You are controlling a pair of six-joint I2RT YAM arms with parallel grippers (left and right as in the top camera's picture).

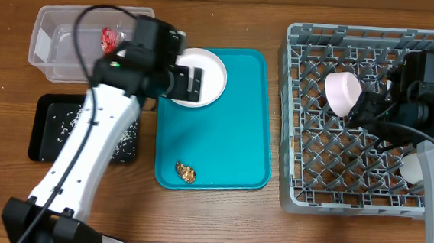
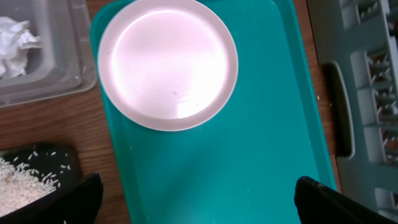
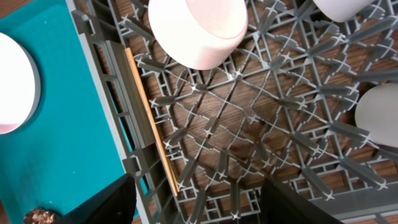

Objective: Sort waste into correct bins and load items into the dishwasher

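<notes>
Brown food scrap point(image 1: 185, 172) sits at the teal tray's point(image 2: 261, 124) near end. The left gripper point(image 2: 199, 208) hangs open above the tray, with the white plate point(image 2: 168, 62) further up. The right gripper point(image 3: 202, 208), jaws apart, hovers over the dish rack point(image 3: 249, 124), with what look like chopsticks point(image 3: 149, 118) along its wall. Far back, the red wrapper point(image 1: 109, 39) lies in the clear tub point(image 1: 54, 41).

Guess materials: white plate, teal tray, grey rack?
The plate is glossy white with a soft glare patch and a thin rim. It is probably melamine or glazed ceramic; the look doesn't settle which. The teal tray looks like moulded plastic, with a satin sheen and a rounded raised lip. The dish rack looks like matte grey moulded plastic, with thin lattice ribs and pegs.
</notes>
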